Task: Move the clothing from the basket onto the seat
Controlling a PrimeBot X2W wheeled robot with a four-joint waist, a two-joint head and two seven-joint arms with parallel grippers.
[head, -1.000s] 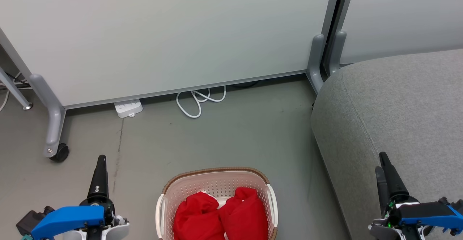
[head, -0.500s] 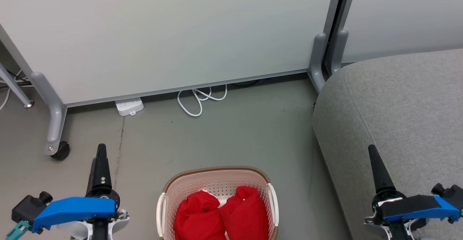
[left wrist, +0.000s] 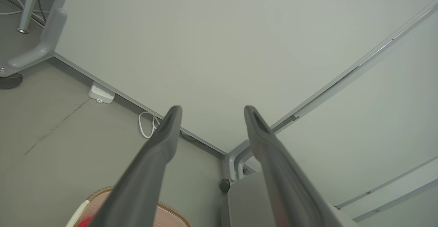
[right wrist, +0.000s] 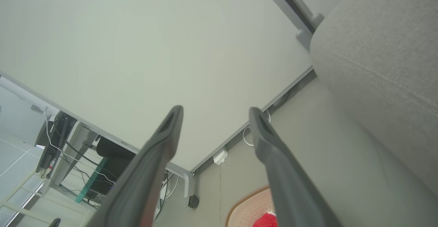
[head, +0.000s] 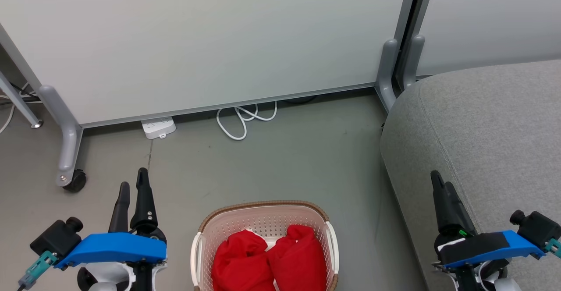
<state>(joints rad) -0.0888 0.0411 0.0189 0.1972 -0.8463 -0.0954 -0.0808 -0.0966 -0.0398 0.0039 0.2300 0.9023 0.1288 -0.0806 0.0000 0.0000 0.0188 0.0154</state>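
The cream perforated basket (head: 263,205) stands on the floor at the bottom centre of the head view, with the two red garments (head: 269,260) bunched side by side inside it. The grey seat (head: 482,124) fills the right side. My left gripper (head: 133,180) hovers left of the basket, open and holding nothing. My right gripper (head: 441,180) hangs over the seat's front-left edge, also open and holding nothing. The left wrist view shows the left gripper (left wrist: 213,109), the basket rim (left wrist: 99,192) and the seat corner (left wrist: 243,199). The right wrist view shows the right gripper (right wrist: 216,110), the basket (right wrist: 246,203), a bit of red clothing (right wrist: 265,221) and the seat (right wrist: 376,49).
A pale partition wall runs across the back on grey legs, one with a black caster (head: 73,180). A white power strip (head: 158,127) and a looped white cable (head: 243,122) lie at its foot. Grey posts (head: 394,67) stand by the seat's far corner. Bare grey floor lies between basket and wall.
Both arms have risen and turned at the wrist. The left gripper now shows two separate fingers further up the view. The right gripper has shifted up and left along the seat's edge.
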